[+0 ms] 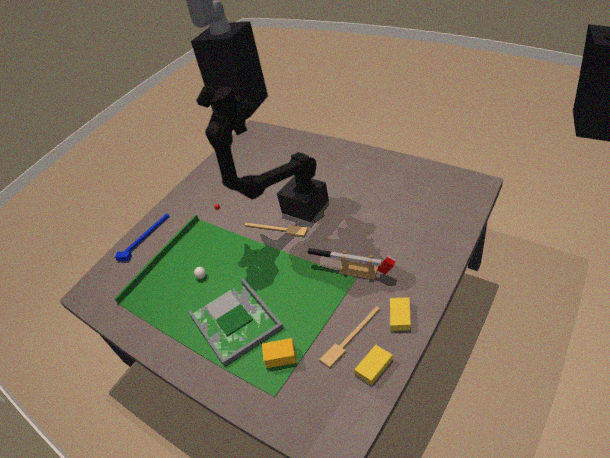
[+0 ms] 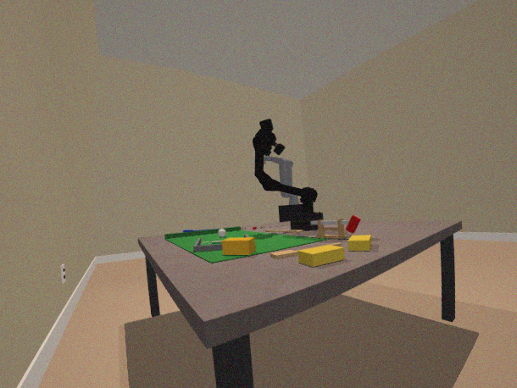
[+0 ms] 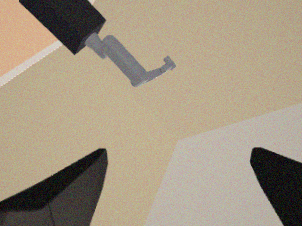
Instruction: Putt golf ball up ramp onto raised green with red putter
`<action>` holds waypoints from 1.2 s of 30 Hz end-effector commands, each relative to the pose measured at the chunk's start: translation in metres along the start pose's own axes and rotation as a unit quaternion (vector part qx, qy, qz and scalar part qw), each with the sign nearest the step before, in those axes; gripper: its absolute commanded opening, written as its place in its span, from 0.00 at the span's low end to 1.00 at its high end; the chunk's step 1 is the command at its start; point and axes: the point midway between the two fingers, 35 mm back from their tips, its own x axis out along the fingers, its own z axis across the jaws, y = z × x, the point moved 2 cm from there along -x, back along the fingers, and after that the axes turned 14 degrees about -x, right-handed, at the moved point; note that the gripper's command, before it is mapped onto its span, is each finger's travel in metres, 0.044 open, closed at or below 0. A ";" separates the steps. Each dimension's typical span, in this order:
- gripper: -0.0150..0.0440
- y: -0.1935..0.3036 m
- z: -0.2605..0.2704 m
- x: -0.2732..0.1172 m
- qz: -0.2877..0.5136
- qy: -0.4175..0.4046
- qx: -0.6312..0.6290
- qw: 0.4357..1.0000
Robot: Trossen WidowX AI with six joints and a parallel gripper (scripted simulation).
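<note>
Layout at the start of the putting task, read from the near table edge toward the arm, with the green mat (image 1: 300, 295) as landmark.

Nearest, off the mat's right side, lie two yellow blocks (image 1: 373, 364) (image 1: 400, 314) with a wooden paddle (image 1: 348, 339) beside them; an orange block (image 1: 279, 352) sits on the mat's near corner. None serves the task — they are probably distractors.

On the mat, just behind the orange block, stands the raised green (image 1: 235, 320), walled on three sides, apparently so that a ball arriving there stays. The golf ball (image 1: 199, 272) rests on the mat just beyond its open, ramped side, hence already roughly lined up for a stroke.

At the mat's right edge the red putter (image 1: 350, 258) lies across a small wooden stand (image 1: 358, 269), black grip toward the arm, red head (image 1: 385, 265) outward. The stand lifts the shaft off the table, probably to leave room for fingers beneath it.

Off the mat's left edge: a blue putter (image 1: 141, 239); beyond its far edge: a small red ball (image 1: 217, 206), a second wooden paddle (image 1: 278, 228).

Farthest, the gripper (image 2: 277, 148) is raised high above its base, well apart from the putter — jaws wide and empty; the wrist view shows only wall between the fingers.
</note>
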 end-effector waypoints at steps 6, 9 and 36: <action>1.00 0.036 0.041 0.030 0.028 -0.079 0.095 0.992; 1.00 0.059 0.074 0.050 0.057 -0.139 0.141 0.979; 1.00 0.151 0.377 -0.108 0.472 -0.506 0.479 0.541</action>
